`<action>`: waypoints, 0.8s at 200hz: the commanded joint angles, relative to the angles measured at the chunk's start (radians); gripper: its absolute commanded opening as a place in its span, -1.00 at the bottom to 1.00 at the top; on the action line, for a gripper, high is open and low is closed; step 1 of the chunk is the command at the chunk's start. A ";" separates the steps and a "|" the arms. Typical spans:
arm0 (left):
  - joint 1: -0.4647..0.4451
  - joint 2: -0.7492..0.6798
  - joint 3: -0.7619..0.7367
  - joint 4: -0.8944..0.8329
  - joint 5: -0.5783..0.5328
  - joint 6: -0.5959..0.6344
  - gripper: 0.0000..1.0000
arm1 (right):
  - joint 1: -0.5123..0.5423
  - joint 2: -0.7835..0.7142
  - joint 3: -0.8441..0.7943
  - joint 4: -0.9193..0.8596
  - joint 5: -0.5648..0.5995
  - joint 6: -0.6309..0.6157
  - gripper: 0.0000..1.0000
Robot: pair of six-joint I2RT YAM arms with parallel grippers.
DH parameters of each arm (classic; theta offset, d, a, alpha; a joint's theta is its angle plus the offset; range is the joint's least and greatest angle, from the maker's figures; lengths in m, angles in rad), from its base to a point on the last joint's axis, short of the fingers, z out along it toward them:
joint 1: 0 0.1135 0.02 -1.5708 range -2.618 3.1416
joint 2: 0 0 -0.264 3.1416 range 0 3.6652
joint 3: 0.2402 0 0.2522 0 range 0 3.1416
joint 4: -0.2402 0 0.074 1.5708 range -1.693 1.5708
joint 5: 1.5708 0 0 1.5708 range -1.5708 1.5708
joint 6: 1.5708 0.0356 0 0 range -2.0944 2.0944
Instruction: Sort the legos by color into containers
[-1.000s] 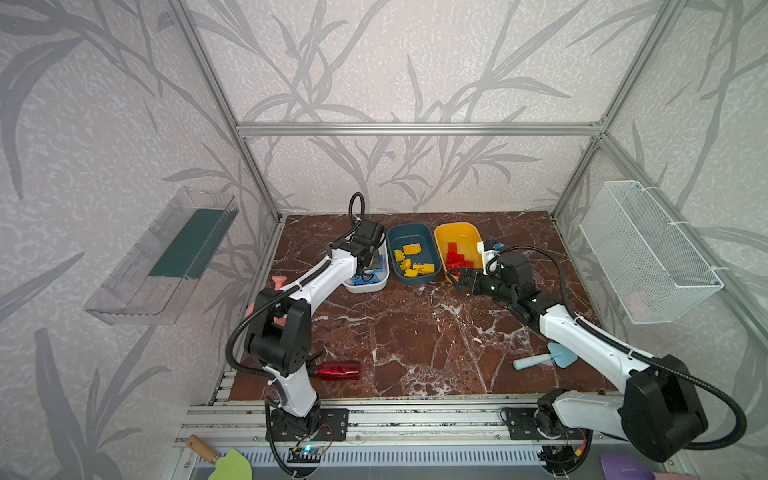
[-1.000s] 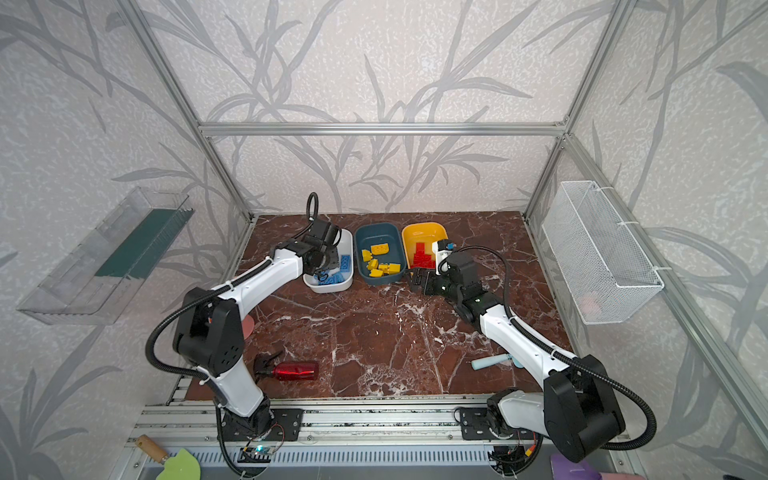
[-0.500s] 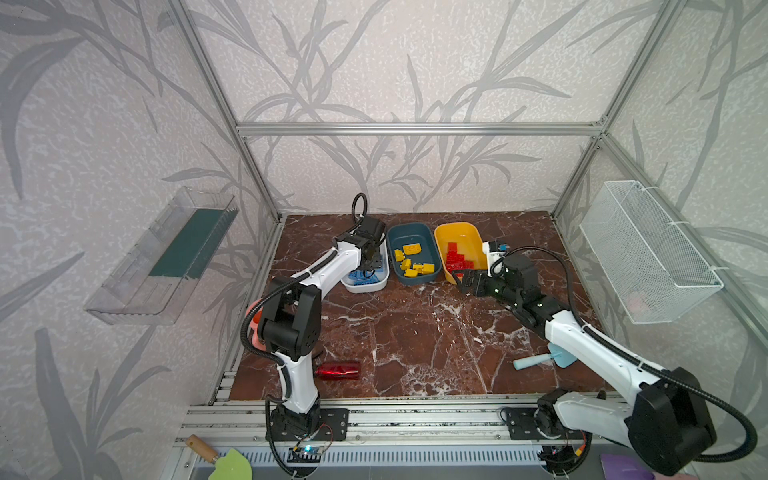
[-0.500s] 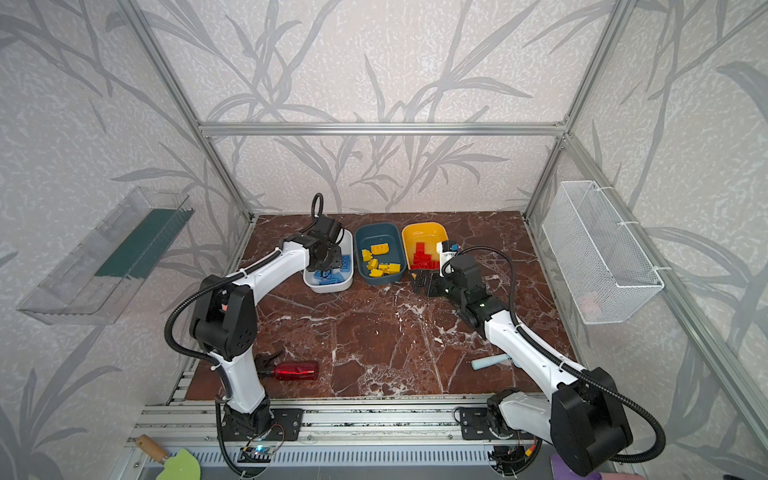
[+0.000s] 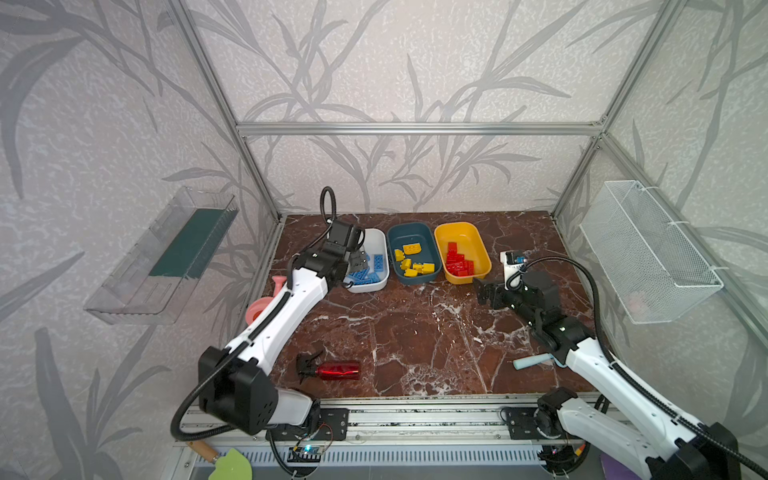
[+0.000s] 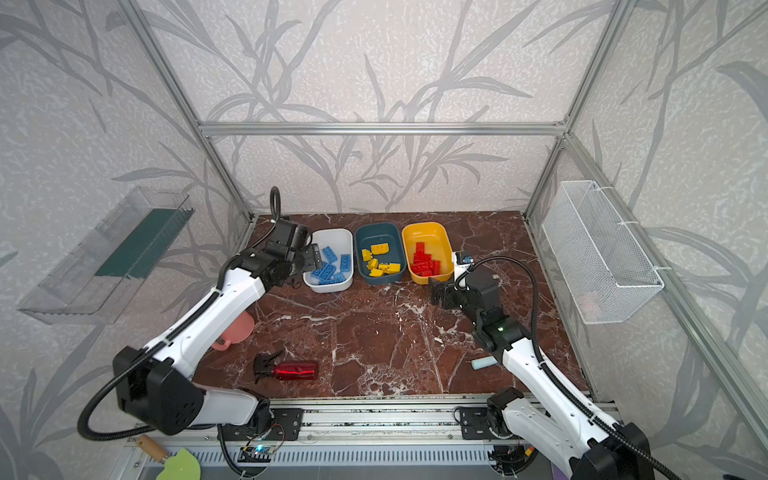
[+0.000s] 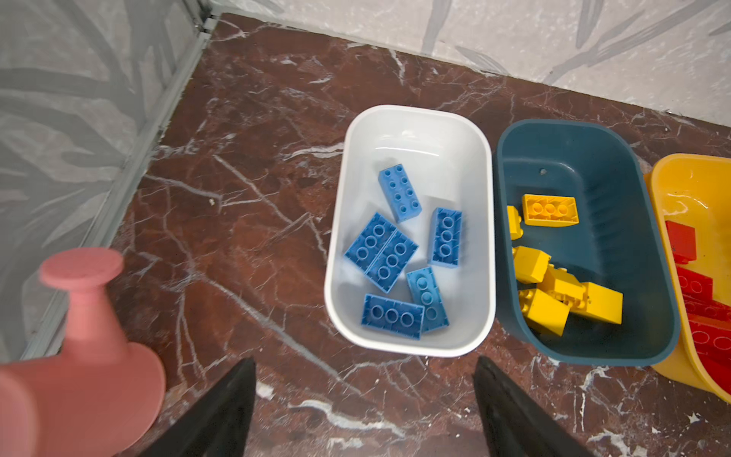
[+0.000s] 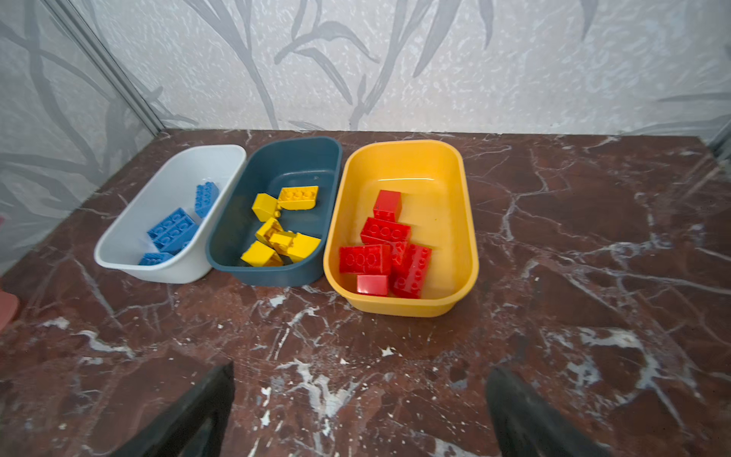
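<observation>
Three containers stand in a row at the back in both top views. The white tub (image 5: pixel 374 241) holds several blue legos (image 7: pixel 399 257). Several yellow legos (image 7: pixel 553 292) lie in the teal tub (image 5: pixel 411 235), and several red legos (image 8: pixel 387 249) in the yellow tub (image 5: pixel 461 235). My left gripper (image 7: pixel 364 360) hangs open at the white tub's near left edge, nothing between its fingers. My right gripper (image 8: pixel 362 368) is open and empty above bare table, in front of the yellow tub's right corner (image 5: pixel 484 293).
A pink watering can (image 7: pixel 79 356) sits left of the white tub by the wall. A red spray bottle (image 5: pixel 332 370) lies front left, a light blue scoop (image 5: pixel 532 360) under the right arm. A wire basket (image 5: pixel 648 253) hangs right, a clear tray (image 5: pixel 166 257) left.
My left gripper has opened over the white tub and its arm has swung to a new pose. My right gripper, still open, has drawn back a little from the yellow tub.
</observation>
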 commanded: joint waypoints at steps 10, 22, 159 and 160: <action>0.007 -0.187 -0.186 -0.094 -0.116 -0.063 0.73 | -0.001 -0.074 -0.125 0.071 0.161 -0.111 0.98; 0.011 -0.271 -0.271 -0.065 -0.133 -0.051 0.74 | -0.002 -0.097 -0.165 0.108 0.196 -0.109 0.98; 0.139 -0.043 -0.729 0.939 -0.118 0.453 0.84 | -0.163 0.411 -0.397 1.061 0.293 -0.219 0.99; 0.141 -0.040 -0.731 0.949 -0.115 0.453 0.84 | -0.163 0.415 -0.398 1.067 0.293 -0.223 0.98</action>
